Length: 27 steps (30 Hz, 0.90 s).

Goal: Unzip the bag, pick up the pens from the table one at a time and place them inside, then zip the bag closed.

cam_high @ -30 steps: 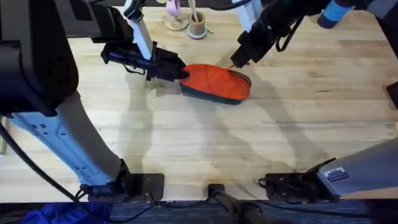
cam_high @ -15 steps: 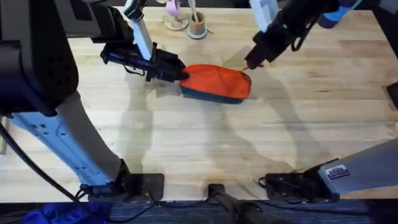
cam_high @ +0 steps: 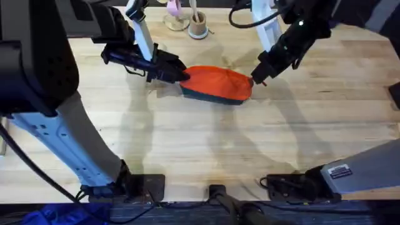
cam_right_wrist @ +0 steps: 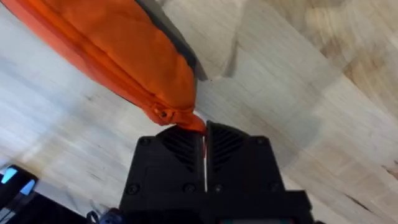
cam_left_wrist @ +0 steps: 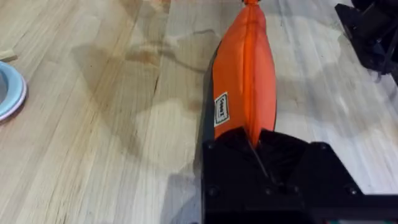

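— Where is your bag (cam_high: 216, 83) right now?

— It lies on its side near the far middle of the bench (cam_high: 262, 150), orange top and dark navy base, stretched between your two arms. In the left wrist view you see its zipper seam running straight away from you, shut along the part you can see.

— What is your left pincer (cam_high: 179, 73) doing?

— It is clamped on the bag's left end; the fabric is pinched between the black fingers.

— And your right pincer (cam_high: 257, 80)?

— It sits at the bag's right end, fingers pressed together on the small orange pull (cam_right_wrist: 189, 119) beside the slider.

— Anything else on your bench?

— A small round cup (cam_high: 198, 26) of pale sticks stands at the far edge, well apart from the bag.
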Tool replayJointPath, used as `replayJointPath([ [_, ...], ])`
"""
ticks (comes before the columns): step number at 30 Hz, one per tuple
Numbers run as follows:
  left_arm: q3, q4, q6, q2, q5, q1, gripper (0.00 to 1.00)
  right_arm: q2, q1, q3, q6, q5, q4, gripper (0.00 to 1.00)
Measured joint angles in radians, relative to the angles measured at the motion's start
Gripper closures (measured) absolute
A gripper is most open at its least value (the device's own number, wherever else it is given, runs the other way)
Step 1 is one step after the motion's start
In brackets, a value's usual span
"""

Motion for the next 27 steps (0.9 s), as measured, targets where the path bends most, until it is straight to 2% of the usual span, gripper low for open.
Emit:
replayJointPath([
  [3,0.0,0.0,0.0,0.0,0.0,0.0,0.959,-0.017,-0.017,-0.005,0.006,0.0,0.0,0.969],
  [9,0.0,0.001,0.0,0.0,-0.002,0.0,0.959,-0.126,-0.082,-0.034,0.014,-0.001,0.009,0.969],
  [15,0.0,0.001,0.0,0.0,-0.009,0.002,0.959,-0.234,-0.117,-0.226,0.049,0.004,0.172,0.969],
  [22,0.0,0.001,0.0,0.0,-0.01,0.003,0.96,-0.254,-0.118,-0.486,0.172,0.018,0.354,0.969],
  [27,0.0,0.001,0.0,0.0,-0.011,0.003,0.959,-0.356,-0.118,-0.494,0.205,0.026,0.33,0.971],
])
